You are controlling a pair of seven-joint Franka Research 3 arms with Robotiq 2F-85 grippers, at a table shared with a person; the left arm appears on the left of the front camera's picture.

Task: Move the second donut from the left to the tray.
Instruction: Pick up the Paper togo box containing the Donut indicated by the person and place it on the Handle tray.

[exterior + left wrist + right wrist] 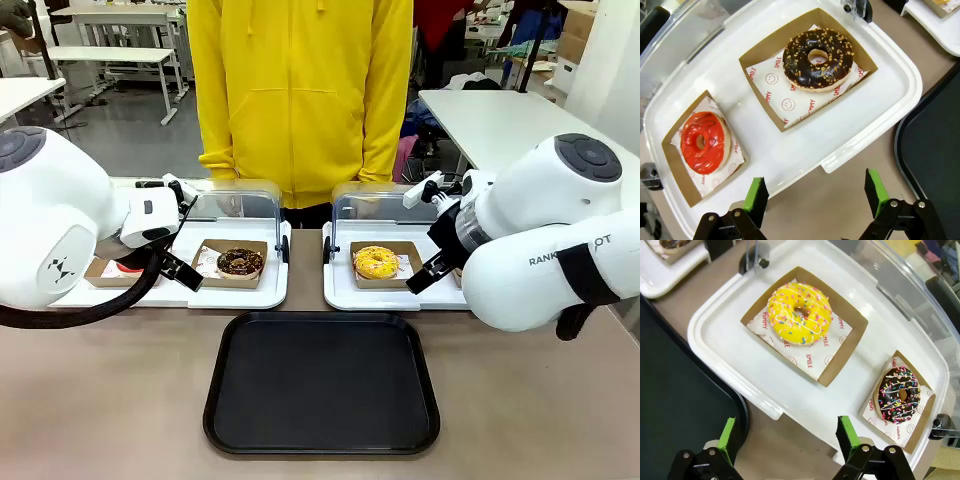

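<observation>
The chocolate donut (818,59) with pale crumbs sits in the upper middle of the left wrist picture. It is round with a hole, and its dark top looks shiny and bumpy. It lies on white paper (785,100) in a small brown box (862,57) made of thin card. I think the box lets it be lifted without touching the sticky top. The box rests on a smooth white plastic tray (875,107), near a red donut (704,142) at the lower left. The clear lid (238,203) stands up at the back, so the donuts can be reached from above.

The left gripper (816,196) hangs at the bottom of that picture. Its jaws are wide apart with nothing in them, and it is not touching the donut. The right gripper (787,436) is wide apart too, near a yellow donut (800,314) and a sprinkle donut (899,395).

The black tray (322,385) lies flat in the lower middle of the front picture, just below the white trays. Its raised edge should keep a box from sliding off.
</observation>
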